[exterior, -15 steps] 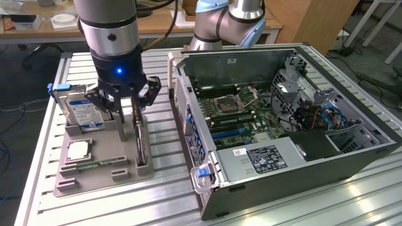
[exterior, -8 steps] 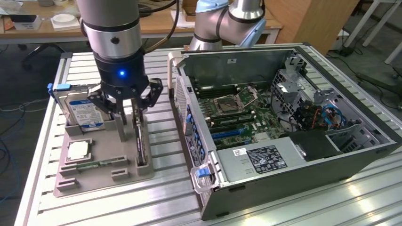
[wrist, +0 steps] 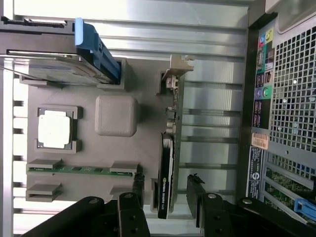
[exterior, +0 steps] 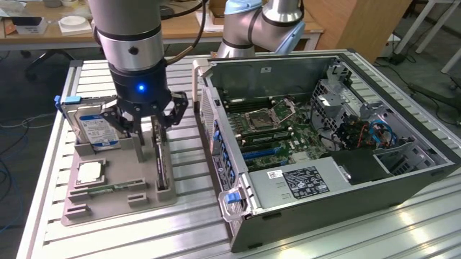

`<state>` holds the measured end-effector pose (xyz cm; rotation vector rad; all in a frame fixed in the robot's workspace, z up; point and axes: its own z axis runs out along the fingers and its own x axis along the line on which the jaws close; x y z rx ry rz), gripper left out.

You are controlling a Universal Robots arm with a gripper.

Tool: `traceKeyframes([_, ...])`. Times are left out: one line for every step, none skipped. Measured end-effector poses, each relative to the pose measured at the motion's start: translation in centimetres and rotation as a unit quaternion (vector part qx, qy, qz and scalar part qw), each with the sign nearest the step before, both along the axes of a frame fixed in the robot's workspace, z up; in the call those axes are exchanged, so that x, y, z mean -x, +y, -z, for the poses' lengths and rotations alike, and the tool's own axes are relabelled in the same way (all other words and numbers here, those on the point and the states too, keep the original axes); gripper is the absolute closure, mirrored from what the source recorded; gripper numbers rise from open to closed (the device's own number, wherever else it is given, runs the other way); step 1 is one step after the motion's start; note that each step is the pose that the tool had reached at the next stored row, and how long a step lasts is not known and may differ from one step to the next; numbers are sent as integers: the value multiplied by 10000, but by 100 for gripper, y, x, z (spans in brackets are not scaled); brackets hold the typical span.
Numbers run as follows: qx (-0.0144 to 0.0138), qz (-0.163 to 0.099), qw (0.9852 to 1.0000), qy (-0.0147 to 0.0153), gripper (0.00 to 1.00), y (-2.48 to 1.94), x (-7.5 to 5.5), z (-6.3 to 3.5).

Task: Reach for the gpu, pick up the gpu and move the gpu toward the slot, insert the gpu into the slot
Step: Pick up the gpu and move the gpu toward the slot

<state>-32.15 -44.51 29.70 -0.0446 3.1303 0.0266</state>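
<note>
The gpu [exterior: 161, 162] stands on edge in a grey holder [exterior: 115, 202] at the exterior view's left. In the wrist view the gpu [wrist: 167, 158] is edge-on, a thin green board with a black cooler and a silver bracket at its far end. My gripper [exterior: 149, 129] hangs just above it, open, with one finger on each side of the card's near end and small gaps showing in the wrist view around my gripper [wrist: 167, 181]. The slot [exterior: 263, 154] is a blue strip on the green motherboard inside the open computer case [exterior: 346, 178].
The holder also carries a hard drive [exterior: 94, 121] with a blue clip, a square CPU [exterior: 88, 172] and a memory stick [exterior: 108, 189]. The case wall [wrist: 286, 98] stands close beside the holder. A second arm [exterior: 259, 27] rises behind the case. The table is slatted metal.
</note>
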Motion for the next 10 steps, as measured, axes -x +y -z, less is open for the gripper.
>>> traceKeyframes([0, 0, 10000, 0, 51, -3, 0, 5])
traceKeyframes([0, -1, 10000, 0, 51, -8, -1, 10])
traceKeyframes([0, -1, 10000, 0, 51, -14, -1, 16])
traceKeyframes([0, -1, 10000, 0, 51, -18, -2, 23])
traceKeyframes([1, -1, 10000, 0, 51, -23, -3, 31])
traceKeyframes([0, 0, 10000, 0, 51, -26, -3, 41])
traceKeyframes([0, 0, 10000, 0, 51, -28, -3, 50])
traceKeyframes([1, 0, 10000, 0, 51, -29, -5, 58])
traceKeyframes([1, -1, 10000, 0, 51, -30, -11, 66])
traceKeyframes([1, -1, 10000, 1, 51, -30, -19, 73])
